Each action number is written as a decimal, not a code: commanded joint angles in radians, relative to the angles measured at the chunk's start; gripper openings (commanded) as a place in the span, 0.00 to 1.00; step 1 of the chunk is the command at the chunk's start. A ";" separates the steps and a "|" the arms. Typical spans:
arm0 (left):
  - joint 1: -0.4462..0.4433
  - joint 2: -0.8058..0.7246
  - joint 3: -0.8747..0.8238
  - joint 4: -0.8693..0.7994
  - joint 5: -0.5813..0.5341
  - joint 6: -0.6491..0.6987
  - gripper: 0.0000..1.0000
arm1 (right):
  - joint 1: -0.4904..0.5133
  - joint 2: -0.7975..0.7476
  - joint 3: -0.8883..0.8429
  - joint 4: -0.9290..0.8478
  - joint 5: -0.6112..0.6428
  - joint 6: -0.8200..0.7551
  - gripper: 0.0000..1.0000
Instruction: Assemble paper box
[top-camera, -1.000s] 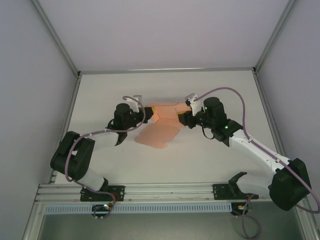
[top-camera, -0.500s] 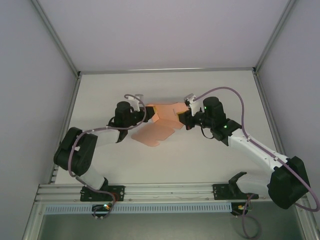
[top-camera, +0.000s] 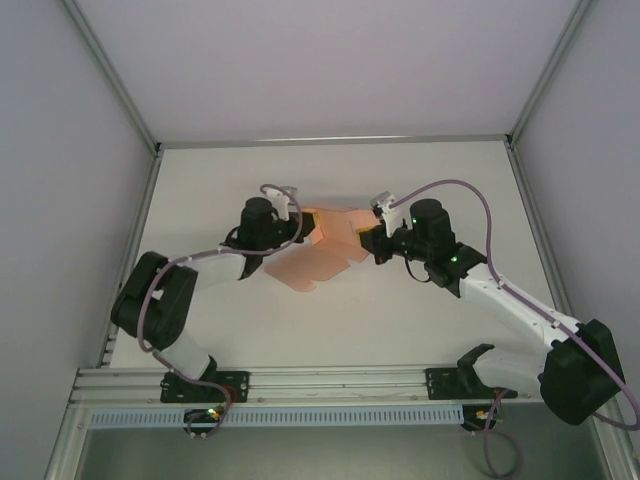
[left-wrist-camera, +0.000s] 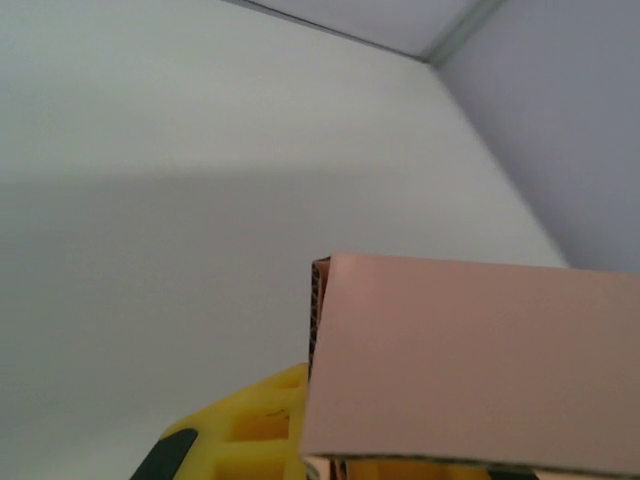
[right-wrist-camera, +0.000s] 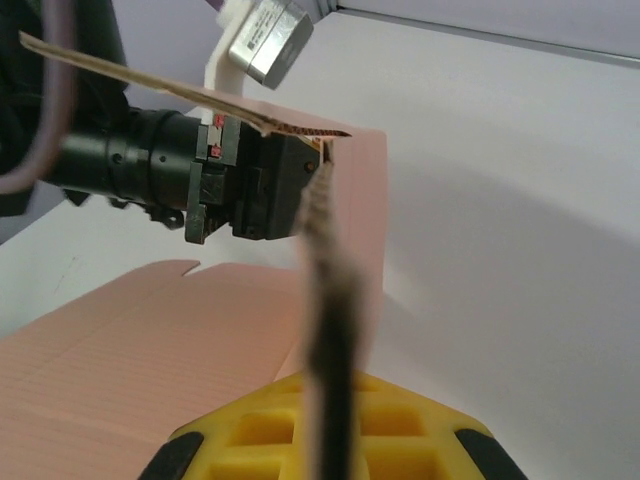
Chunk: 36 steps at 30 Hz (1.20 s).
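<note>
At the left of the top view, the left gripper (top-camera: 301, 227) is pointed toward the middle of the white table (top-camera: 420, 180) and is closed tight on the left edge of the paper box (top-camera: 322, 252). From the left wrist, a folded salmon-pink panel with a corrugated edge is seen clamped just above a yellow finger pad (left-wrist-camera: 265, 400). The box is held between the two grippers, partly folded. One panel is raised between them, and the flat, tabbed part is spread toward the near side. Whether that part touches the table cannot be told. At the right, the right gripper (top-camera: 366, 240) is pinched narrowly on the box's right edge, and the card is seen edge-on between its yellow fingers (right-wrist-camera: 410, 425).
</note>
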 joint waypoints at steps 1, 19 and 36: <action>-0.051 -0.042 0.068 -0.412 -0.531 0.121 0.00 | 0.010 -0.061 0.014 0.122 -0.058 -0.028 0.00; -0.145 -0.224 0.032 -0.426 -0.774 0.195 0.00 | 0.009 -0.046 -0.013 0.109 0.140 -0.046 0.35; -0.166 -0.454 -0.083 -0.371 -0.702 0.272 0.00 | 0.005 0.029 0.174 -0.024 0.291 -0.083 0.88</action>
